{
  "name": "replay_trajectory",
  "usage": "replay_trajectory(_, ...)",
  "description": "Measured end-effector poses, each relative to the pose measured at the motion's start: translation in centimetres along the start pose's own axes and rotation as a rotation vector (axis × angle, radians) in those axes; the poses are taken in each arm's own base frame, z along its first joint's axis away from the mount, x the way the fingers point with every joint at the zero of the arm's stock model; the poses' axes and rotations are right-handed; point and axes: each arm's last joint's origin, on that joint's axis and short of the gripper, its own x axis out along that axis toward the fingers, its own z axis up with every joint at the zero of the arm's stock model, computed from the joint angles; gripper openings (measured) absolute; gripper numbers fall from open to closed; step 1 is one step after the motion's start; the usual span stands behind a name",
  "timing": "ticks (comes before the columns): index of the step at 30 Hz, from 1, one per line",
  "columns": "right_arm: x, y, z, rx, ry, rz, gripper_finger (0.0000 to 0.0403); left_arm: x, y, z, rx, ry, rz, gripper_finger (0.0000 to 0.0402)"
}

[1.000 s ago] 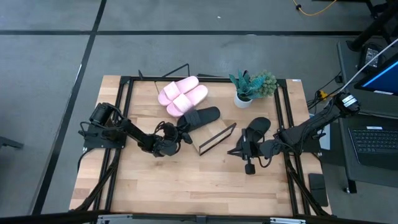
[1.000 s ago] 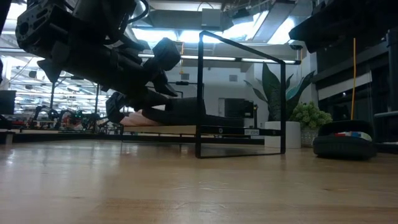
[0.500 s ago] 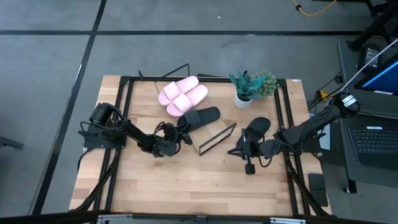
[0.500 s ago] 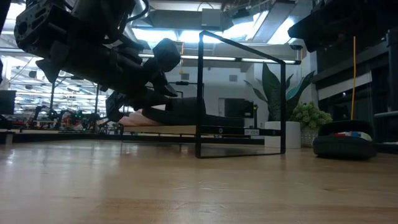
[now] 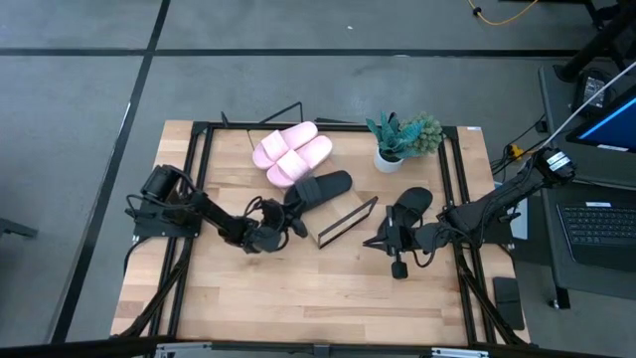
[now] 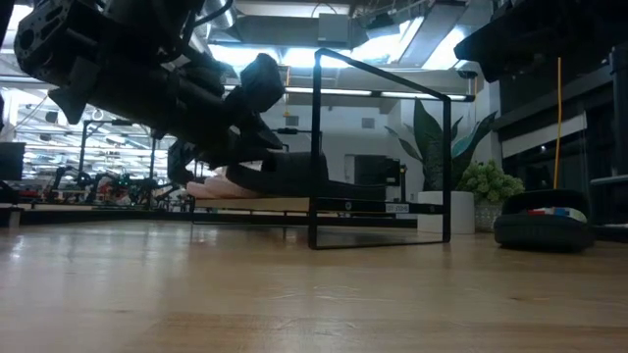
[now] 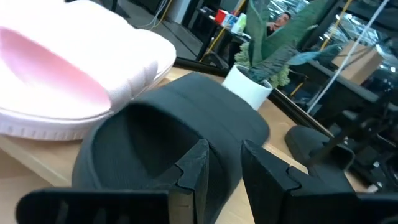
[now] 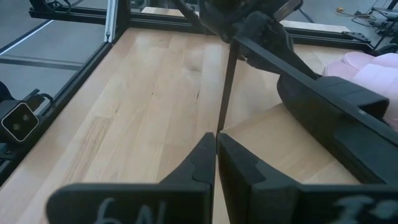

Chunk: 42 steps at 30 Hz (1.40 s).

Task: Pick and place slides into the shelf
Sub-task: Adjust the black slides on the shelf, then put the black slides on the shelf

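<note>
The left gripper (image 5: 283,223) is seen left of the desk's centre, its fingers (image 7: 196,171) slightly apart at the strap of a matte black slide (image 5: 320,187); a firm grip cannot be told. That slide lies on the slanted light-wood shelf with black wire frame (image 5: 343,221), beside two pale pink slides (image 5: 291,152) nearer the far edge. Toward the right edge, the right gripper (image 5: 381,240) is held closed, near a second black slide (image 5: 412,203) on the desk.

Pink slides (image 5: 290,152), one black slide (image 5: 320,187) seemingly on shelf (image 5: 343,221)
</note>
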Motion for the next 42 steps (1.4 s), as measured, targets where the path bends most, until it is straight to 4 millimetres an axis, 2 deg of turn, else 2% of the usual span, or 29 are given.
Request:
replay_trajectory(12,0.0,0.0,0.1,0.003,-0.005,0.010,0.0021,-0.4,-0.3,0.3,0.102,0.001,-0.016,0.0085)
replay_trajectory(20,0.0,0.1,0.1,0.003,-0.004,0.016,0.0021,-0.6,-1.6,0.9,0.170,0.040,-0.178,0.0081)
replay_trajectory(23,0.0,0.1,0.1,0.003,-0.004,0.018,0.0021,-0.7,-1.9,1.2,0.191,0.032,-0.223,0.0063)
replay_trajectory(28,0.0,0.1,0.1,0.002,-0.004,0.018,0.0021,-0.7,-2.1,1.3,0.224,0.025,-0.247,0.0008)
replay_trajectory(30,0.0,0.1,0.1,0.001,-0.004,0.018,0.0021,-0.6,-2.2,1.4,0.225,0.038,-0.269,0.0006)
replay_trajectory(35,0.0,0.1,0.1,0.000,-0.004,0.018,0.0021,-0.2,-2.6,2.6,0.205,0.059,-0.344,0.0001)
replay_trajectory(42,0.0,0.1,0.1,-0.001,-0.004,0.018,0.0021,-0.4,-3.6,5.7,0.240,0.058,-0.444,0.0000)
